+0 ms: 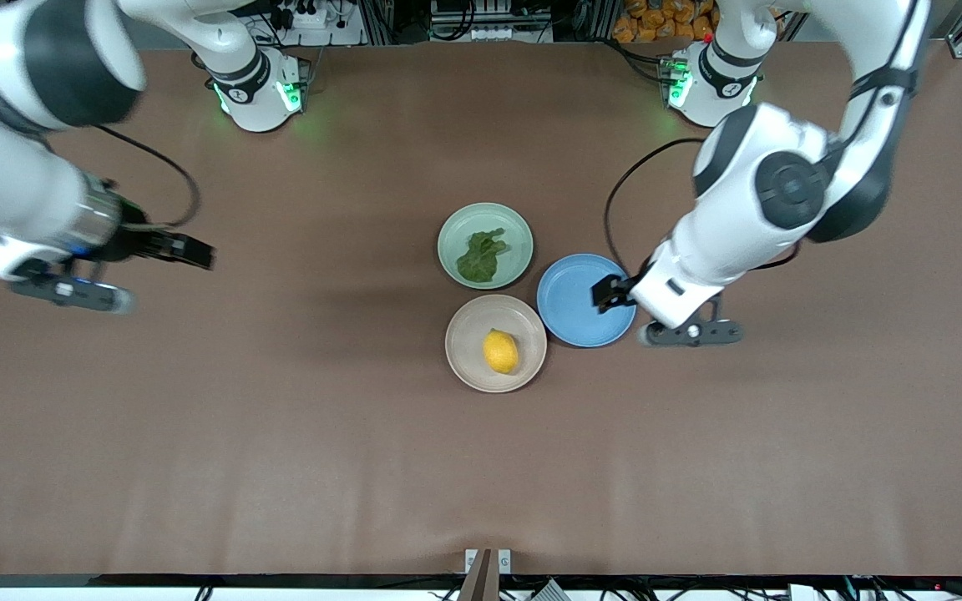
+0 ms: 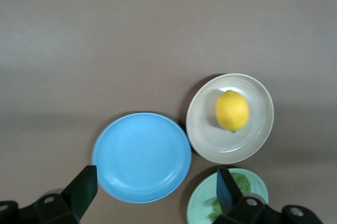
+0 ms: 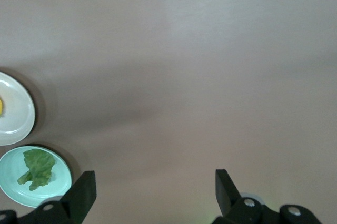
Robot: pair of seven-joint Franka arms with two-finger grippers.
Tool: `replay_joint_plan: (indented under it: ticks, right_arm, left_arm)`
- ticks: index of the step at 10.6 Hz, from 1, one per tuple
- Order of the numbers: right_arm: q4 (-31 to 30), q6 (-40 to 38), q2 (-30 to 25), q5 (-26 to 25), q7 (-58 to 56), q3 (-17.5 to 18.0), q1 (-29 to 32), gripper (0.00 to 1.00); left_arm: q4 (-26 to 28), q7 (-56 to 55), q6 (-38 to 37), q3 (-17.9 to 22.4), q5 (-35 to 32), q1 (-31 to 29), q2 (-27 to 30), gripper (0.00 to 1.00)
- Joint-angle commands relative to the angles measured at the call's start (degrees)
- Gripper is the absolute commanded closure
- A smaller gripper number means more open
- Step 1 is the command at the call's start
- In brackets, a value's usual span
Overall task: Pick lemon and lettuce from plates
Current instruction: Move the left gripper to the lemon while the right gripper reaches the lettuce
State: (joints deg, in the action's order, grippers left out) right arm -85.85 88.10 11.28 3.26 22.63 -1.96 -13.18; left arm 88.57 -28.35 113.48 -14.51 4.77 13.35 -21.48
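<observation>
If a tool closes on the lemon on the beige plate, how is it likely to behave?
The lemon looks smooth, rounded and oval, so it may roll on the shallow beige plate if nudged. It is probably firm and could slip from narrow fingers. The open left tool looks wide enough to take it.

The scene is lit evenly and brightly from overhead. Soft, diffuse shadows are cast on the brown table (image 1: pixel 281 434) beside the plates and beneath the arms. Green glow is thrown by the base lights. Slight softness is seen in both wrist views.
</observation>
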Motion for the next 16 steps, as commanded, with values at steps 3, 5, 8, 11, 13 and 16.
replay_joint_plan:
  ticks: [3, 5, 8, 11, 13, 16]
  right_arm:
    - [-3.52, 14.69, 7.95, 0.69, 14.24, 3.36, -7.63, 0.0]
    - [-4.41, 20.87, 11.64, 0.69, 19.27, 3.63, -11.67, 0.0]
    - [-4.5, 27.11, 16.48, -0.53, 26.57, 8.45, -13.8, 0.0]
    - [-4.59, 29.75, 20.78, -4.13, 33.68, 12.23, -16.08, 0.0]
    - [-6.77, 33.87, 22.73, -6.59, 38.35, 14.08, -17.92, 0.0]
    - [-9.69, 39.17, 24.92, -9.13, 42.83, 15.57, -20.31, 0.0]
  left_arm:
    - [-6.3, -15.58, 13.57, 1.68, -1.6, 9.49, -14.09, 0.0]
    - [-6.3, -18.83, 20.0, 1.77, -1.96, 11.78, -18.4, 0.0]
    - [-6.3, -19.2, 26.6, 1.86, -2.14, 13.45, -22.98, 0.0]
    - [-6.3, -19.2, 30.39, 2.82, -2.05, 15.12, -26.68, 0.0]
    - [-6.31, -21.2, 31.01, 6.24, -1.78, 18.54, -27.82, 0.0]
    - [-6.39, -22.01, 31.71, 6.69, -1.87, 19.26, -28.79, 0.0]
